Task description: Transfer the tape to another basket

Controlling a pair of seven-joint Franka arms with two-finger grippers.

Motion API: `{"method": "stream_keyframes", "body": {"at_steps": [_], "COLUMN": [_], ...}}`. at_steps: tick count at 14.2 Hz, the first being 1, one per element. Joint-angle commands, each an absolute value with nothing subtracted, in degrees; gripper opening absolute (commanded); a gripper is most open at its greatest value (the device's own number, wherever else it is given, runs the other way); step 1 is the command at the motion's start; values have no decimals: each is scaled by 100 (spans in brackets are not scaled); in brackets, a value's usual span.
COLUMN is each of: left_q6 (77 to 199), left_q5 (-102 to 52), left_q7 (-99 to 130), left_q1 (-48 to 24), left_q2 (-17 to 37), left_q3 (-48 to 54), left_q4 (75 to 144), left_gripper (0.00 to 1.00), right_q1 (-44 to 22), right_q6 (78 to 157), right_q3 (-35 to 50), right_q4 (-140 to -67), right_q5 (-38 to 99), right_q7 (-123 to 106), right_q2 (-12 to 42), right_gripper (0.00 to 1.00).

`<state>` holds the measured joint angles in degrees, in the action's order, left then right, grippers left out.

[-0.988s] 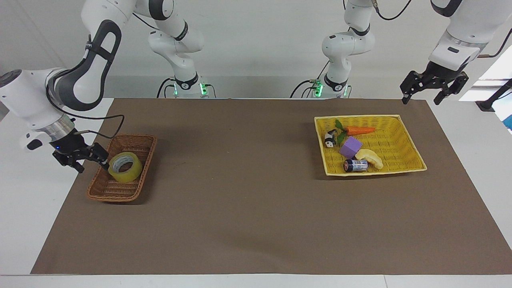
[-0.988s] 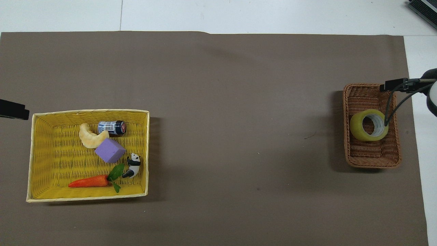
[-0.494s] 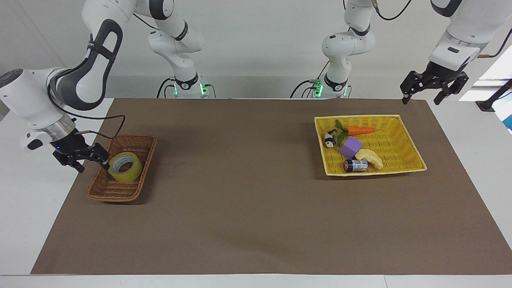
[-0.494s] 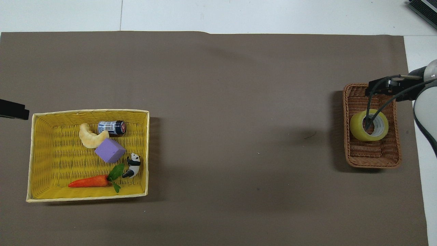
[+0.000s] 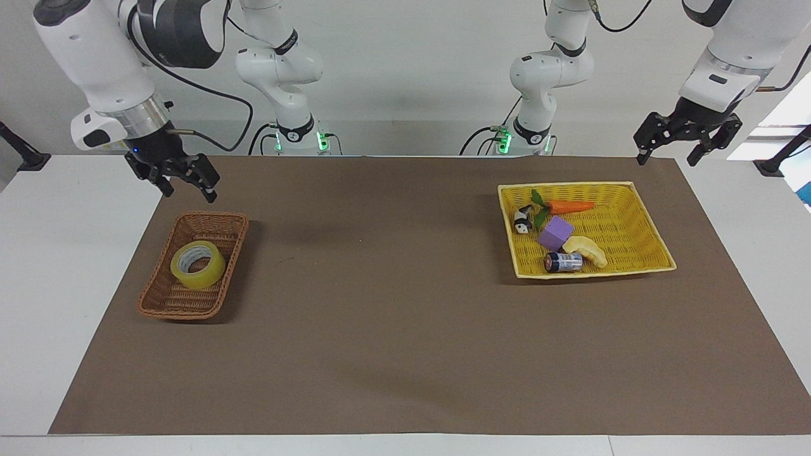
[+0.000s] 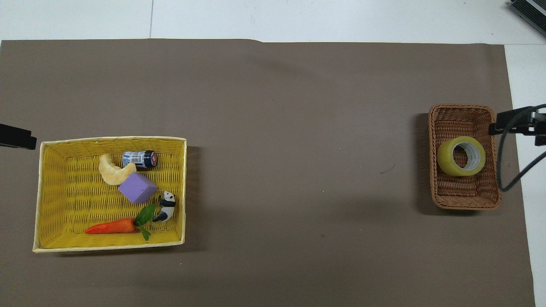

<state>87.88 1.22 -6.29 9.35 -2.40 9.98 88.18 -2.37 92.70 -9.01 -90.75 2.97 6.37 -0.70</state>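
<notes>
The tape (image 5: pixel 197 265) (image 6: pixel 461 156), a yellow roll with a pale core, lies on its side in the narrow brown wicker basket (image 5: pixel 166 308) (image 6: pixel 464 204) at the right arm's end of the table. My right gripper (image 5: pixel 190 189) hangs open and empty, raised over the mat's edge beside that basket and apart from the tape. In the overhead view only a dark part of it (image 6: pixel 512 122) and its cable show. My left gripper (image 5: pixel 666 157) waits open and empty, high over the mat's corner by the yellow tray.
The wide yellow woven tray (image 5: pixel 640 212) (image 6: pixel 64 170) at the left arm's end holds a carrot (image 5: pixel 570 206), a panda figure (image 5: pixel 522 220), a purple block (image 5: pixel 555 233), a pale banana-like toy (image 5: pixel 586 249) and a small dark can (image 5: pixel 562 261). Brown mat covers the table between the two containers.
My right gripper has lifted away from beside the tape in the brown basket and swung up toward the robots. The tape stays in the basket. The left arm has not moved.
</notes>
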Motion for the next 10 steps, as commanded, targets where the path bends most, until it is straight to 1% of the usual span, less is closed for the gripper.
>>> {"method": "stream_keyframes", "body": {"at_steps": [1,3,4,8,10], "left_q6": [8763,8763,8763,8763,8763], "left_q5": [105,105,105,105,105], "left_q7": [-650,-650,-650,-650,-650], "left_q1": [1002,1002,1002,1002,1002], "left_q2": [-211,-211,-211,-211,-211], "left_q3": [1037,1037,1037,1037,1037], "left_q4": [8728,8728,8728,8728,8728], "left_gripper": [100,100,100,100,100], "right_q1": [-167,-158,-167,-351,-378], "right_q6": [8904,9052,9070,9044,8799], "right_q3": [-826,-870,-861,-931,-984], "right_q4": [-8981,-9516,-9588,-9536,-9527], "right_q5": [132,123,123,150,141], "right_q7": [791,782,774,747,764], "right_q2": [-341,-675,-720,-703,-721], "right_gripper": [100,100,100,100,100]}}
